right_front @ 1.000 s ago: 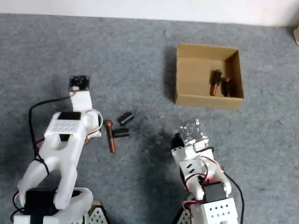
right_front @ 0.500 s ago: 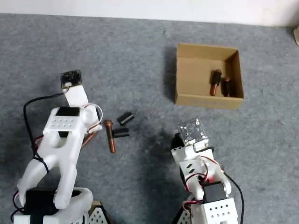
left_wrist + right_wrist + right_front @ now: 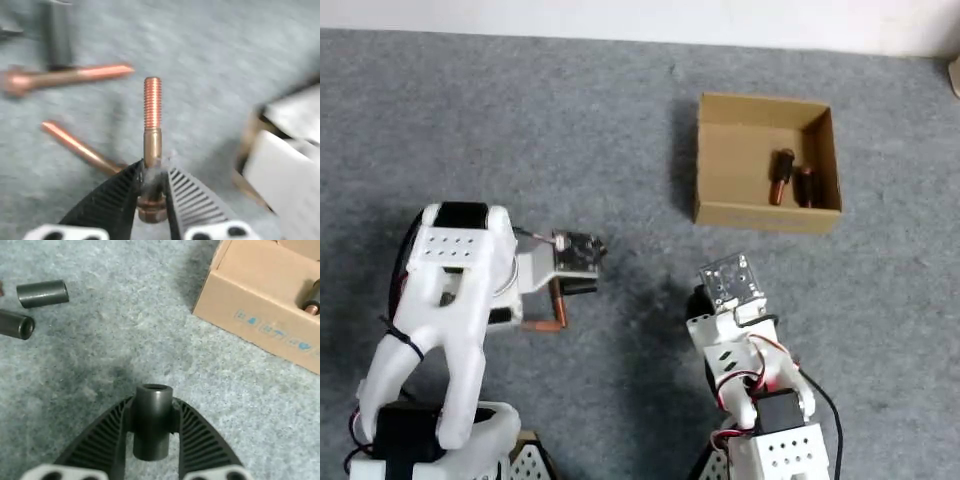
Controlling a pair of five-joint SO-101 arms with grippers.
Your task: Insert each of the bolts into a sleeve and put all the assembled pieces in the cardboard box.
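Though smooth-shanked, the copper bolt point(image 3: 152, 112) has a threaded tip.

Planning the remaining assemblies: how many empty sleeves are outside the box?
3. The first sleeve sits in the right pincer; a second sleeve and a third sleeve lie on the carpet. Others may be hidden.

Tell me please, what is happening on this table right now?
The job of joining bolts to sleeves is partly done. The left gripper has its fingers shut on the head end of a copper bolt. The right gripper holds a dark sleeve, open end toward its wrist camera. Two more sleeves and two loose bolts lie on the grey carpet. The cardboard box already contains two assembled pieces.
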